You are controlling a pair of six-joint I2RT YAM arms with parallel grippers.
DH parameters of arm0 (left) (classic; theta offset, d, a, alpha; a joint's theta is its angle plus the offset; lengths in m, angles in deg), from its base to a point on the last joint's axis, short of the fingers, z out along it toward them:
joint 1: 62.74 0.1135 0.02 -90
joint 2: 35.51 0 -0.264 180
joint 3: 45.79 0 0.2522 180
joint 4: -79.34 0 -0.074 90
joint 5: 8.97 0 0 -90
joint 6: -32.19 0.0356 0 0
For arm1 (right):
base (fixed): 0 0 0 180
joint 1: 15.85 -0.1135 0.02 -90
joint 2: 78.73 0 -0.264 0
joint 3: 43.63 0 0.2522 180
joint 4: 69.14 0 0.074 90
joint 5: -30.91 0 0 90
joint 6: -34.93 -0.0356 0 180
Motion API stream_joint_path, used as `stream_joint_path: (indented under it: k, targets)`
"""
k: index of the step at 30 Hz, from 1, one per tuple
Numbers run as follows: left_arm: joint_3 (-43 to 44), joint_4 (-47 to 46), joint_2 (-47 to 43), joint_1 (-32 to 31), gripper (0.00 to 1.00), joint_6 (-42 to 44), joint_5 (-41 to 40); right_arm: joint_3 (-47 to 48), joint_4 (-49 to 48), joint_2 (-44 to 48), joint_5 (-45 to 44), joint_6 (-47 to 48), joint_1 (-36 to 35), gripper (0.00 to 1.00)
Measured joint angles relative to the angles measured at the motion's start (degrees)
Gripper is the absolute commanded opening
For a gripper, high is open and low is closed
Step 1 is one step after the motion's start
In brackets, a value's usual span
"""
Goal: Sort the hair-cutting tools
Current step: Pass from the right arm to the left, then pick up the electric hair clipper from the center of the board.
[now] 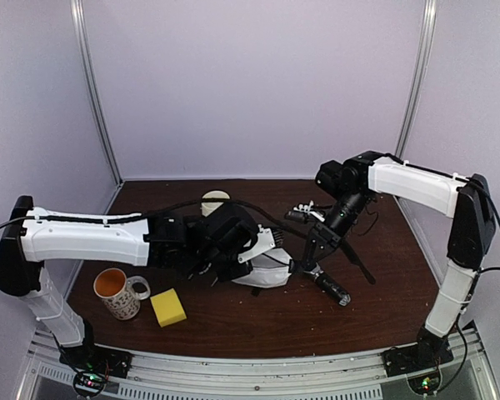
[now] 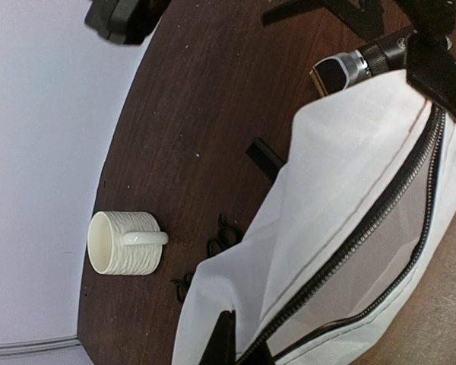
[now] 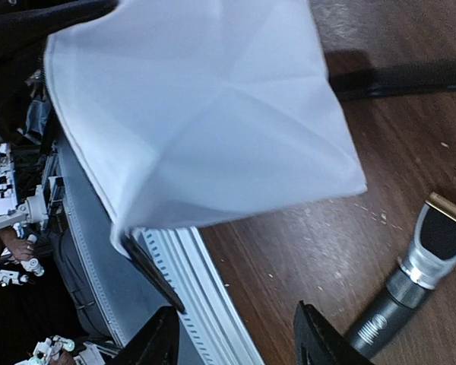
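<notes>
My left gripper is shut on the edge of the white zip pouch and holds it lifted with the zip open; its fingertips pinch the fabric. Two black scissor handles stick out from under the pouch, and so does the end of a black comb. The black-and-grey clipper lies right of the pouch. My right gripper hangs open and empty between pouch and clipper. A second comb lies behind the clipper.
A white ribbed cup stands at the back near the scissors. An orange-filled mug and the yellow sponge block sit at the front left. The table's front rail is in front of my right gripper.
</notes>
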Motion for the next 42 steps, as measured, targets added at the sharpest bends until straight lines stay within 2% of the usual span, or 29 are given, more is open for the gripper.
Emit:
stream_joint_path:
  k: [3, 7, 9, 14, 21, 28, 40, 42]
  targets:
    - [4.5, 6.0, 0.4, 0.4, 0.0, -4.7, 2.6, -2.1, -0.3, 4.0, -4.1, 1.7, 3.7, 0.55]
    - [6.3, 12.4, 0.5, 1.6, 0.0, -10.2, 8.3, -11.1, -6.3, 12.4, -14.7, 2.5, 8.5, 0.58]
    - [6.7, 15.2, 1.0, 3.0, 0.0, -12.8, 11.9, -18.4, -12.0, 18.1, -21.4, 3.2, 8.8, 0.6]
    - [8.5, 19.6, 3.0, 7.4, 0.0, -18.4, 19.3, -29.8, -19.8, 26.5, -30.1, 4.8, 7.6, 0.6]
    - [13.8, 24.5, 5.7, 10.1, 0.0, -23.9, 25.3, -36.3, -27.2, 24.0, -38.6, 5.2, 0.2, 0.66]
    - [14.4, 28.4, 5.7, 11.9, 0.0, -29.0, 26.3, -36.7, -30.9, 18.6, -40.4, 4.2, -3.9, 0.69]
    - [14.8, 29.9, 5.7, 12.7, 0.0, -31.7, 26.0, -35.6, -32.4, 11.0, -43.5, 1.7, -6.9, 0.63]
    - [14.8, 29.9, 5.7, 12.7, 0.0, -31.7, 25.7, -35.6, -32.4, 11.1, -44.1, 1.6, -6.9, 0.56]
